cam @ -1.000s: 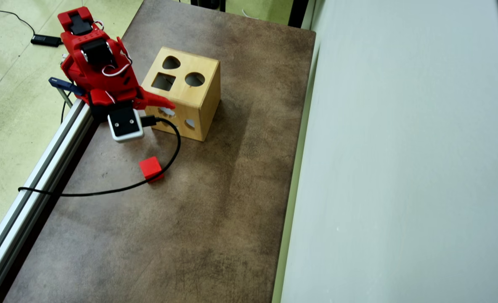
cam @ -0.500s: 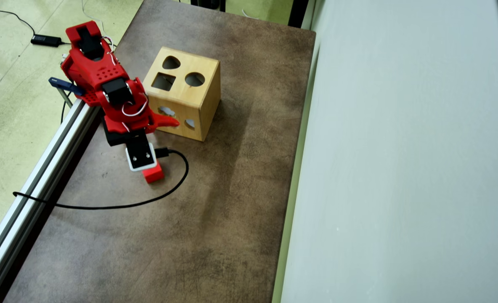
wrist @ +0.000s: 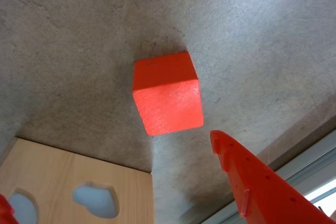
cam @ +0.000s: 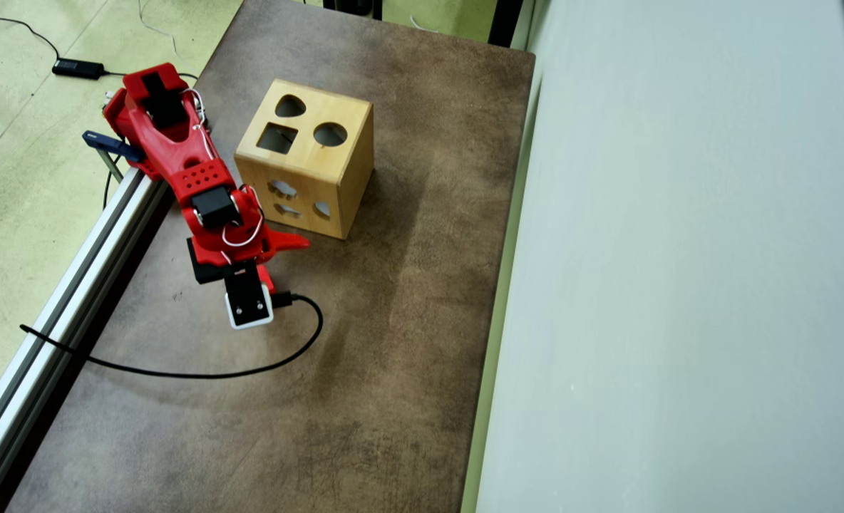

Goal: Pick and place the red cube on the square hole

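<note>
Wrist view: the red cube (wrist: 168, 94) sits mid-frame on bare table (wrist: 79, 30), clear of the wooden box (wrist: 73, 187) at lower left. One red finger (wrist: 257, 182) rises at lower right; the jaws look spread.

Overhead view: the arm (cam: 201, 178) hides the cube; the square hole (cam: 277, 137) lies upper left, and open table fills the lower frame.

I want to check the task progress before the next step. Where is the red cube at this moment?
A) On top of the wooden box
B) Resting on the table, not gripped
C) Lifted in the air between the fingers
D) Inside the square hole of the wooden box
B: in the wrist view the red cube lies on the table, with the one visible finger apart from it.
</note>
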